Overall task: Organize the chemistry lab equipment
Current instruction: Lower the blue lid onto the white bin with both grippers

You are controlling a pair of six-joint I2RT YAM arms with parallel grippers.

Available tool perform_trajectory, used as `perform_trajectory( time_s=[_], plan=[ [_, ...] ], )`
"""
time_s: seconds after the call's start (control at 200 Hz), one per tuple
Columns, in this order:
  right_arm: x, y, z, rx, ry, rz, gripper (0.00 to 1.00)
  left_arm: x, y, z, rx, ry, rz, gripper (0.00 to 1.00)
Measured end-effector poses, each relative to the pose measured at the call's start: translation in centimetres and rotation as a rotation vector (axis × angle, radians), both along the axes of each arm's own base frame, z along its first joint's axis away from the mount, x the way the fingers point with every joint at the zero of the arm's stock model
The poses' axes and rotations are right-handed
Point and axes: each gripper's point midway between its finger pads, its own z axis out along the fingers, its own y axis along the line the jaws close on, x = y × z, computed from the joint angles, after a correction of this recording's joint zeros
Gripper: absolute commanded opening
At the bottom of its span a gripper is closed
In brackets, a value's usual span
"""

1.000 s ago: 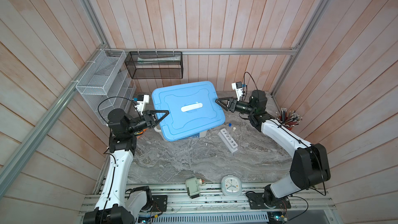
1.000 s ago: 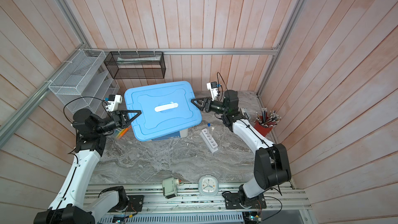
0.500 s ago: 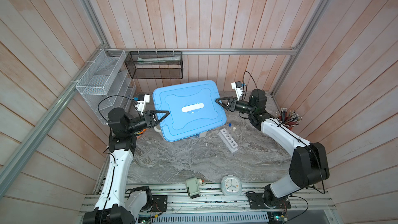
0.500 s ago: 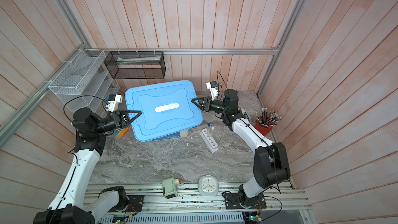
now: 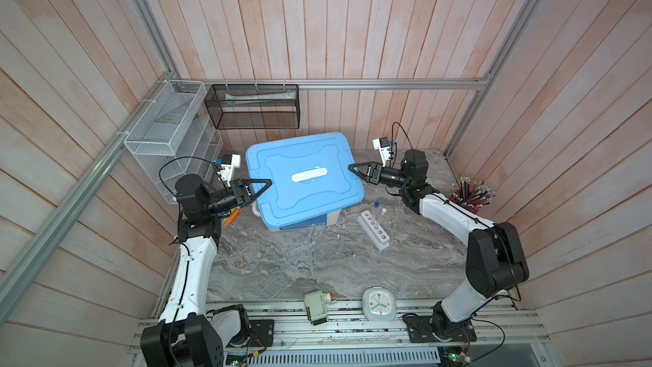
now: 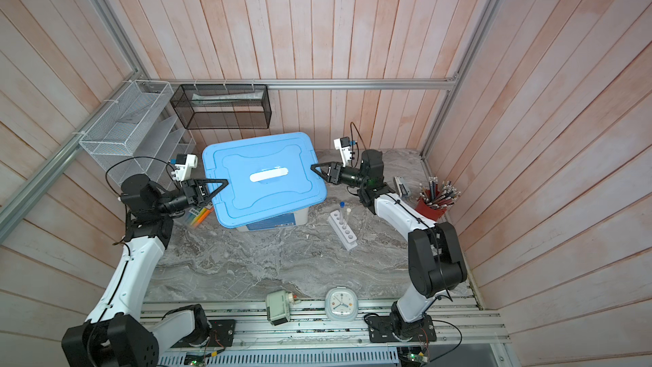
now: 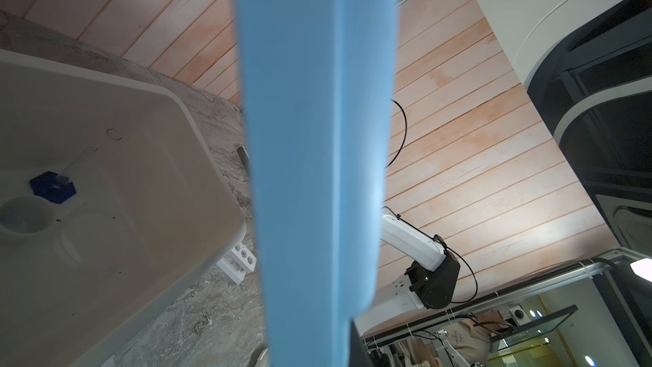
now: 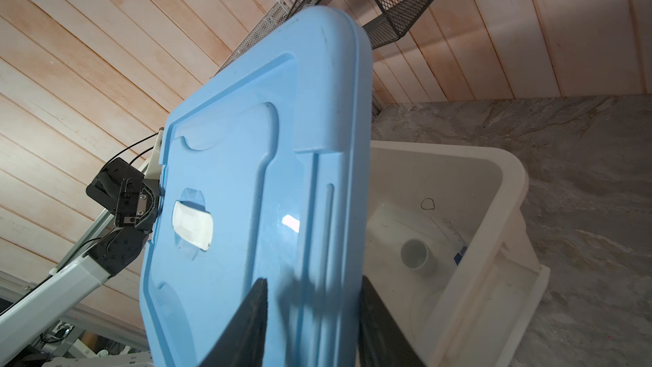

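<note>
A blue lid (image 5: 303, 178) hangs tilted above the white bin (image 8: 508, 206). My left gripper (image 5: 269, 182) is shut on the lid's left edge, and the lid (image 7: 317, 135) runs as a blue strip down the middle of the left wrist view. My right gripper (image 8: 313, 280) straddles the lid's right rim, one finger above it and one below, with a gap still showing over the top. In the bin lie a blue-based clear cylinder (image 7: 53, 187), a small clear cup (image 7: 23, 218) and a clear round dish (image 7: 95, 238). The white six-hole rack (image 5: 374, 231) holds a blue-capped tube (image 5: 376, 206) and a white-capped tube (image 5: 383, 212).
A red cup of pencils (image 5: 471, 199) stands at the right wall. A pale clock (image 5: 378, 303) and a small grey device (image 5: 315, 307) sit at the front edge. Orange markers (image 5: 231, 217) lie under my left arm. A black mesh basket (image 5: 252, 105) and a white wire shelf (image 5: 169, 128) hang at the back left.
My right gripper's jaws have narrowed around the lid's right rim. The lid and the left arm have moved a little left and down.
</note>
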Motion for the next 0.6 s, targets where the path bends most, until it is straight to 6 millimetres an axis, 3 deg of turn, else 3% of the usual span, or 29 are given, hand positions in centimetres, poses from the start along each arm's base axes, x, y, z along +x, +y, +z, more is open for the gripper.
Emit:
perform_trajectory(
  time_s=[0.23,0.465,0.6],
  plan=[
    [1.2,1.2,-2.8,0.005,0.086,-0.012,0.40,1.2,0.7,-2.4,0.010,0.044,0.017,0.01],
    [1.8,1.3,-2.2,0.055,0.097,-0.034,0.38,2.7,2.0,-5.3,0.023,0.083,0.055,0.10],
    [2.2,1.4,-2.8,0.070,0.123,-0.045,0.38,3.9,2.5,-7.2,0.017,0.128,0.068,0.17]
  ],
)
